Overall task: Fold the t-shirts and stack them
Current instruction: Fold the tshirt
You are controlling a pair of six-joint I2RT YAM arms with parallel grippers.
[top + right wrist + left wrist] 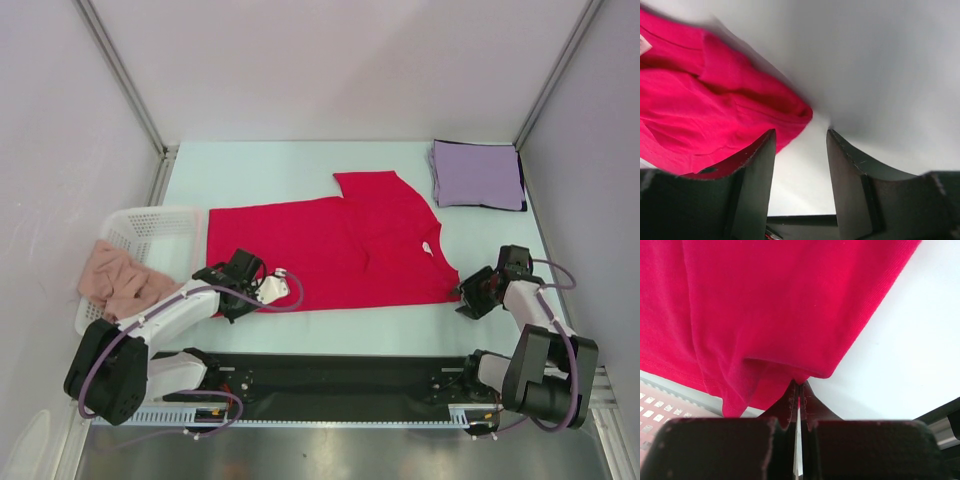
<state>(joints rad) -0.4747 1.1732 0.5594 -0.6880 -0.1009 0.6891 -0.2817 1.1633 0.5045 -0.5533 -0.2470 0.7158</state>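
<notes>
A crimson-red t-shirt (330, 250) lies spread across the table's middle, one sleeve pointing back and a small white neck label (427, 248) at its right end. My left gripper (222, 283) is shut on the shirt's near left corner (800, 371). My right gripper (466, 296) is open and empty at the shirt's near right corner (785, 112), which lies just beyond its left finger. A pale lavender t-shirt (477, 173) lies folded square at the back right.
A white mesh basket (150, 235) stands at the left edge with a pinkish-tan cloth (118, 282) lying inside it. Its mesh also shows in the left wrist view (660, 407). A black rail (330, 375) runs along the near edge.
</notes>
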